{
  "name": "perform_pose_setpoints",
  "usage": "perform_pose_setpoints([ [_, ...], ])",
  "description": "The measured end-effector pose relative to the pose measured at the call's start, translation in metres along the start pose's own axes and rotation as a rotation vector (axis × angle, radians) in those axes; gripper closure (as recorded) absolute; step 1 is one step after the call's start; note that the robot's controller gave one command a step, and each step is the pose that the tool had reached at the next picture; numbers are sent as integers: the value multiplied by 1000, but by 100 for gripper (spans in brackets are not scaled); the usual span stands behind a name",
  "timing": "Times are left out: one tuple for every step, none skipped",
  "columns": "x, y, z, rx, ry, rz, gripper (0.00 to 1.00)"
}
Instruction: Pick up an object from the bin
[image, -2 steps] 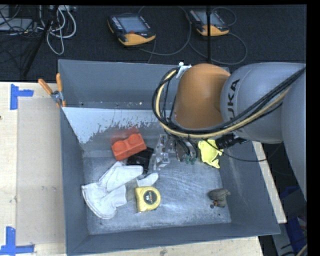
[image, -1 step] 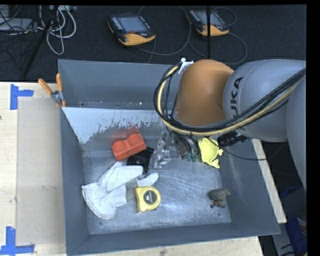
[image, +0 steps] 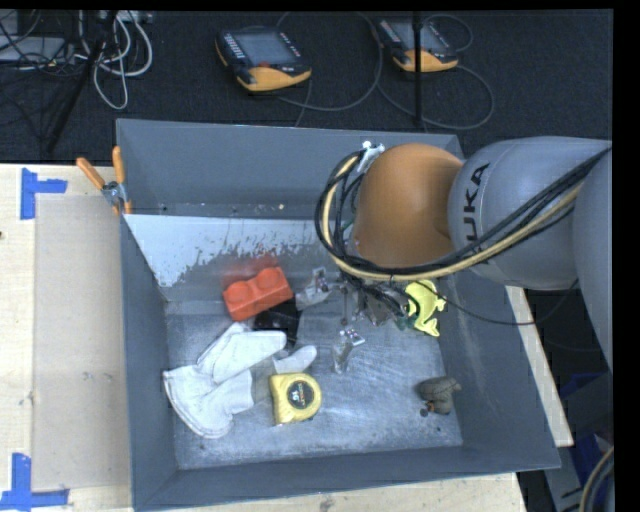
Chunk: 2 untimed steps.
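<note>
My gripper (image: 331, 324) hangs low over the middle of the bin, under the orange wrist cover. Its two metal fingers stand apart, one fingertip (image: 316, 290) toward the back and the other fingertip (image: 346, 354) toward the front, and only bare bin floor shows between them. Just to its left lies a small black thing (image: 277, 320), and behind that a red-orange block (image: 257, 292). A white glove (image: 228, 374) is spread out at the front left, one of its fingers pointing toward the front fingertip. A yellow tape measure (image: 295, 397) lies to the right of the glove's main body.
A yellow-green thing (image: 426, 306) lies right of the gripper, partly under the arm's cables. A small grey-brown lump (image: 438, 393) sits at the front right. The arm and its orange cover hide the back right of the bin.
</note>
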<state>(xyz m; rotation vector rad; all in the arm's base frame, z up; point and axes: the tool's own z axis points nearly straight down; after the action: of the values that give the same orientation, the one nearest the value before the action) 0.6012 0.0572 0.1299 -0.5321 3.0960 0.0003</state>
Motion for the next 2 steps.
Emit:
perform_pose_setpoints([
  [2,-14,23,-1,-1,-186,0],
  [13,60,47,3,-35,-247,100],
])
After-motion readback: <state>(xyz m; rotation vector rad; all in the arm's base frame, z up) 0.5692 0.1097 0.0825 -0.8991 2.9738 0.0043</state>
